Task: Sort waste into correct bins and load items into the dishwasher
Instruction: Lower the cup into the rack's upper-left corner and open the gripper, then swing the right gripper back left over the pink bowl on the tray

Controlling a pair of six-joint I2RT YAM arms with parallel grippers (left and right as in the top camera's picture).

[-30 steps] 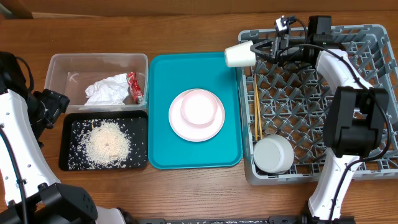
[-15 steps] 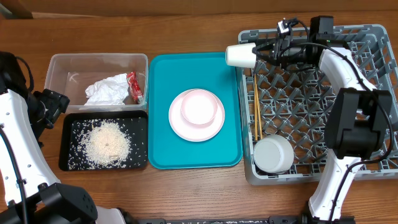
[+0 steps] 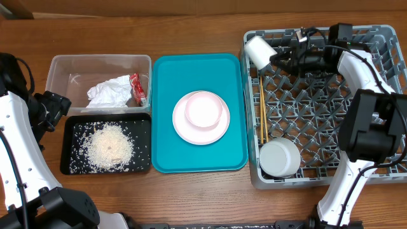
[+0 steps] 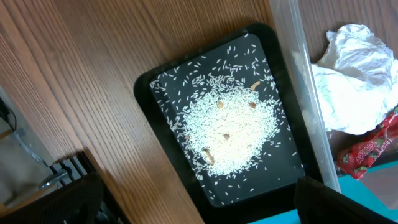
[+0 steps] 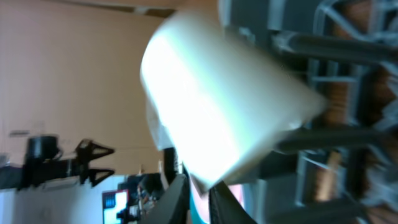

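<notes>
Right gripper (image 3: 280,58) is over the far left corner of the rack (image 3: 318,114), right at the cup (image 3: 259,49). The wrist view is a blur, with only a narrow gap showing between the fingers (image 5: 177,196). I can't tell whether they have the cup's edge or are just clear of it. The cup lies tilted on its side across the rack's corner, its closed end toward the teal tray (image 3: 165,114).

Below it, the chopsticks (image 3: 262,117) lie along the rack's left side. A white bowl (image 3: 279,157) sits in the near left corner.

On the teal tray, the plate (image 3: 191,130) carries the second bowl (image 3: 202,109).

Over on the left, the left gripper (image 4: 196,186) hangs wide open and empty above the black tray (image 3: 70,165), where the rice (image 3: 109,145) is heaped. Just beyond, the clear tub (image 3: 70,70) holds the napkin (image 3: 109,92) with the red wrapper (image 3: 137,89) beside it.
</notes>
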